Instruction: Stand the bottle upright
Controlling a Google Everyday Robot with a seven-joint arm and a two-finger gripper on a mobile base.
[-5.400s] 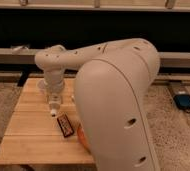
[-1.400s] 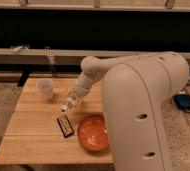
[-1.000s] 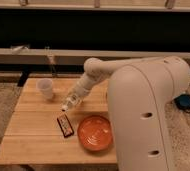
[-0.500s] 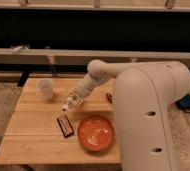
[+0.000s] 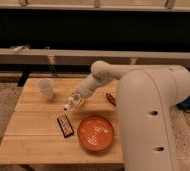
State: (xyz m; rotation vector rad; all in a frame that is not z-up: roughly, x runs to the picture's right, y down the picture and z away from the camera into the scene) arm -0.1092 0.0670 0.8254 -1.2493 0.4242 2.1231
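Camera view is looking down across a pale wooden tabletop [image 5: 33, 135], with the robot's big white arm [image 5: 153, 110] filling the right side and reaching leftward over the wood. At the arm's end, the hand [image 5: 74, 101] is hovering over the middle of the tabletop, angled down and to the left. The bottle [image 5: 69, 104] is sitting in that hand, slanting with its lower end pointing down-left toward the wood; whether that tip is touching the surface cannot be told. The hand is clamped on the bottle, though its fingers are blending into the white plastic.

Near the back left of the tabletop, a white cup [image 5: 46, 89] is standing upright, well apart from the hand. Just in front of the bottle's lower end, a dark rectangular snack bar [image 5: 65, 125] is lying flat. To its right, an orange plate [image 5: 95, 133] is resting near the front edge, close beside the bar. A small reddish object [image 5: 111, 98] is peeking out next to the arm, too hidden to identify.
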